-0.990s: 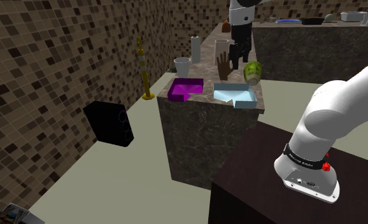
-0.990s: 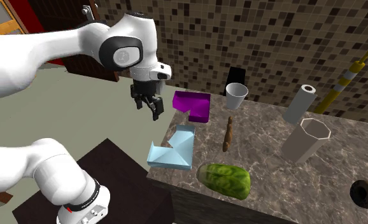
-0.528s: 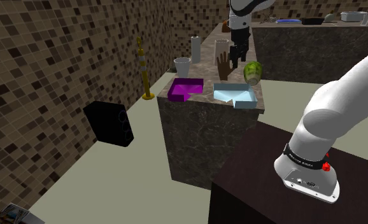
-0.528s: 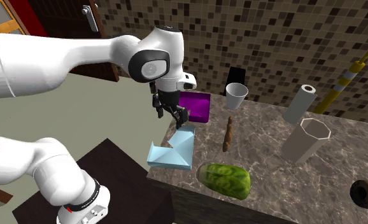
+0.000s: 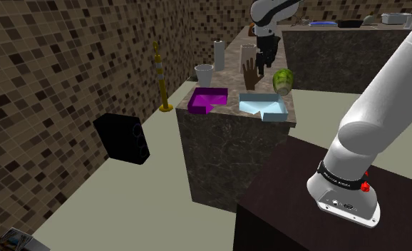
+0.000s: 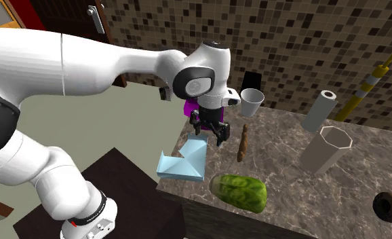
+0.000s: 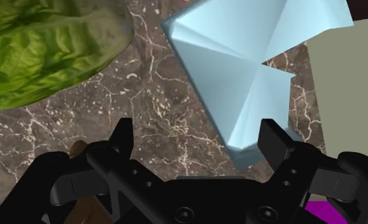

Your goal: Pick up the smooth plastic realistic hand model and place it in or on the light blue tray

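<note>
I see my black end effector (image 6: 209, 134) hanging with its jaws apart, empty, just beside the light blue angular tray (image 6: 188, 157). The slim brown hand model (image 6: 243, 142) stands near that tray on the dark veined counter (image 6: 289, 180).

Hand model (image 5: 250, 72): brown and flat, standing upright on the worktop (image 5: 233, 108) with its fingers spread and pointing up. In the second exterior view it shows edge-on as a thin brown strip (image 6: 243, 142).

Tray (image 5: 258, 107): light blue and shallow, with an angular, notched outline. It lies flat at the worktop's near edge in the shoulder view, nearer than the hand model and apart from it.
</note>
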You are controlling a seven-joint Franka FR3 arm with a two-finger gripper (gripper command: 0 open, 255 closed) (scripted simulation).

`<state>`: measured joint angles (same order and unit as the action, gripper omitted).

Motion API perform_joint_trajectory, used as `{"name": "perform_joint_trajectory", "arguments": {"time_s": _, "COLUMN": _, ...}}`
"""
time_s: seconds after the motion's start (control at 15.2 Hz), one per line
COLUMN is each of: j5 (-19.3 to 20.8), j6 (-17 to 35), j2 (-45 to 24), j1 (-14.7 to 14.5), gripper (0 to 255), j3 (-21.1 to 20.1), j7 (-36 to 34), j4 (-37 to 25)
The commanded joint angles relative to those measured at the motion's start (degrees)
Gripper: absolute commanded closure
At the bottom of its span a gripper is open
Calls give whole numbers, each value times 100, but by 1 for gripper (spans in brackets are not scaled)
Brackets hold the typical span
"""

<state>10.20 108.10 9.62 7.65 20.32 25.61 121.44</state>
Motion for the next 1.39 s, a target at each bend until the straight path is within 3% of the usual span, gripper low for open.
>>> {"name": "perform_joint_trajectory", "arguments": {"time_s": 0.0, "j5": -57, "j6": 141, "j2": -352, "j1": 62, "gripper": 0, "j3": 144, "j7": 300, "j4": -270}}
{"name": "perform_joint_trajectory", "arguments": {"time_s": 0.53, "j5": -662, "j6": 425, "j2": -2048, "j1": 447, "gripper": 0, "j3": 460, "j7": 1436, "j4": -1801}}
{"name": "perform_joint_trajectory", "arguments": {"time_s": 1.06, "j5": -740, "j6": 970, "j2": -2257, "j1": 520, "gripper": 0, "j3": 458, "j7": 1500, "j4": -1458}}
{"name": "perform_joint_trajectory", "arguments": {"time_s": 1.32, "j5": -740, "j6": 970, "j2": -2257, "j1": 520, "gripper": 0, "j3": 458, "j7": 1500, "j4": -1458}}
